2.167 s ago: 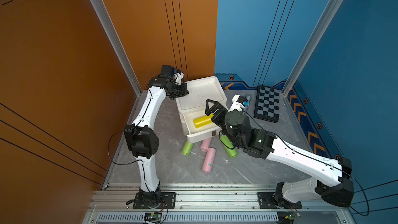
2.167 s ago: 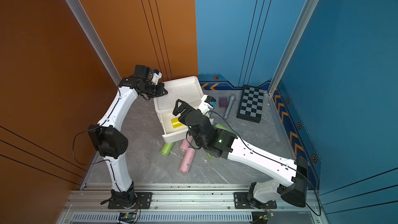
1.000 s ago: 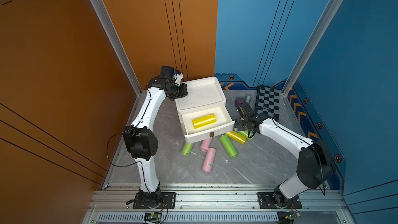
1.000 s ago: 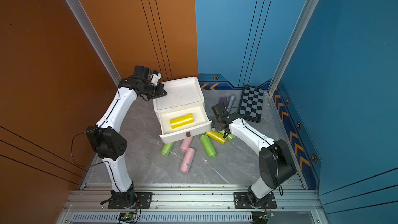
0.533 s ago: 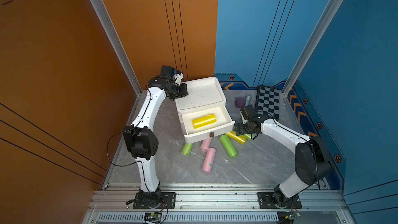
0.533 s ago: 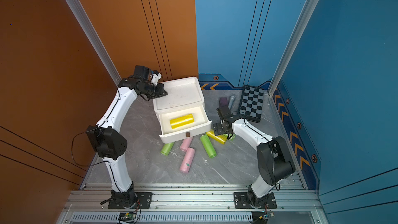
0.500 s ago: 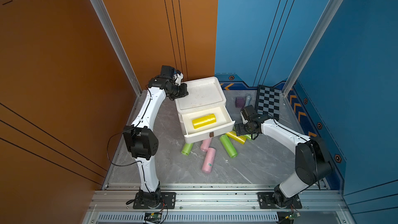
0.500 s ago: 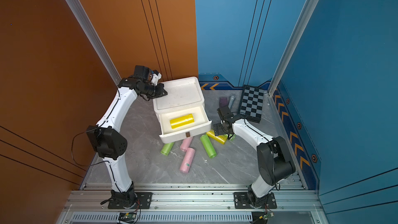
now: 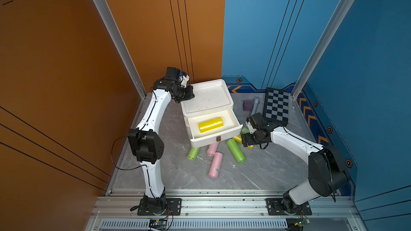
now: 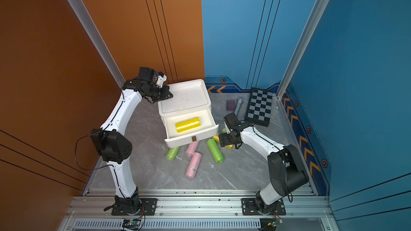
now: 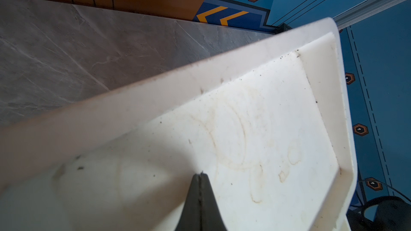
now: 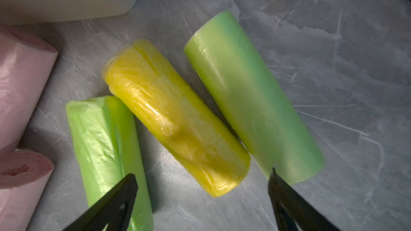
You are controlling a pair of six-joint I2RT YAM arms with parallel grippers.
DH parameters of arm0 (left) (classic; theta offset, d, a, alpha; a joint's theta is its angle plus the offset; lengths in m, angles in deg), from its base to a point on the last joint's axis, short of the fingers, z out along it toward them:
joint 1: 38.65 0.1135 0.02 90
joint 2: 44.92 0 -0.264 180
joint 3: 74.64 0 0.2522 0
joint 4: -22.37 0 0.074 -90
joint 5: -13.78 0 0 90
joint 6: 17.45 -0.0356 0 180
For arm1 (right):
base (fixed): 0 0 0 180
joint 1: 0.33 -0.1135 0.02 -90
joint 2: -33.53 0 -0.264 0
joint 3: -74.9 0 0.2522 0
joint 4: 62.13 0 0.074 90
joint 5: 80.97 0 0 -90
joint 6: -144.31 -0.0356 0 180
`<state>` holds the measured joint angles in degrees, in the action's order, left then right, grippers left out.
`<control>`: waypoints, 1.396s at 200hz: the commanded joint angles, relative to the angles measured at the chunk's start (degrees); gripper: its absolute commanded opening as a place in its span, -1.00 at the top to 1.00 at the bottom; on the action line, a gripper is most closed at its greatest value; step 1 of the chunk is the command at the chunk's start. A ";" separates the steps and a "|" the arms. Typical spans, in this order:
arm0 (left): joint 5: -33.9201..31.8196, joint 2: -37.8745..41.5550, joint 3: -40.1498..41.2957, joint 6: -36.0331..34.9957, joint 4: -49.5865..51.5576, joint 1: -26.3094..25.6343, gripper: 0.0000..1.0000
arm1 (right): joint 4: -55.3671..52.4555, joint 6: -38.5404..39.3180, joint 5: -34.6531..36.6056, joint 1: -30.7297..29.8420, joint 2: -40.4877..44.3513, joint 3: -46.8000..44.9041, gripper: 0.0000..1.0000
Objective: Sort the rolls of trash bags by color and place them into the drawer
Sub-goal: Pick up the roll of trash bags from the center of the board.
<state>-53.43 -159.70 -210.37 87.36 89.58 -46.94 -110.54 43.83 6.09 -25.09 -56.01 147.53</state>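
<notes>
The white drawer [image 9: 206, 98] cabinet has its top drawer pulled out, and a yellow roll [image 9: 210, 124] lies inside it. My left gripper [image 11: 201, 174] is shut, its tip resting on the cabinet's recessed top near the back left corner [image 9: 189, 94]. My right gripper [image 12: 203, 172] hangs open just above the floor to the right of the drawer front [image 9: 246, 141]. Its fingers straddle the end of a second yellow roll [image 12: 175, 116], which lies between two green rolls [image 12: 251, 94] [image 12: 106, 143]. Two pink rolls [image 9: 215, 165] [image 9: 212, 149] and another green roll [image 9: 193, 153] lie in front of the cabinet.
A black-and-grey chequered board [image 9: 277, 106] lies in the back right corner, with a purple cube [image 9: 247, 105] and a grey stick [image 9: 255, 105] beside it. Orange and blue walls close in the grey floor on three sides.
My right arm has left the yellow roll in the drawer and swung down to the floor on the drawer's right. It now hovers over the second yellow roll. The left arm has not moved.
</notes>
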 commanded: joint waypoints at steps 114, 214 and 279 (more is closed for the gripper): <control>-4.14 -6.51 3.41 -0.39 10.58 0.22 1.00 | -0.85 10.66 -2.25 -0.25 -6.55 5.49 -0.91; -3.65 -5.98 3.93 -0.73 10.63 0.58 1.00 | 0.64 10.16 -7.85 0.72 -19.24 7.70 -0.52; -3.57 -5.54 5.08 -0.92 10.64 0.82 1.00 | -1.46 3.25 -6.34 0.54 -13.10 2.81 0.02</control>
<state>-53.32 -159.72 -210.18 87.29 89.15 -46.77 -107.13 51.50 -0.01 -24.02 -71.40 154.13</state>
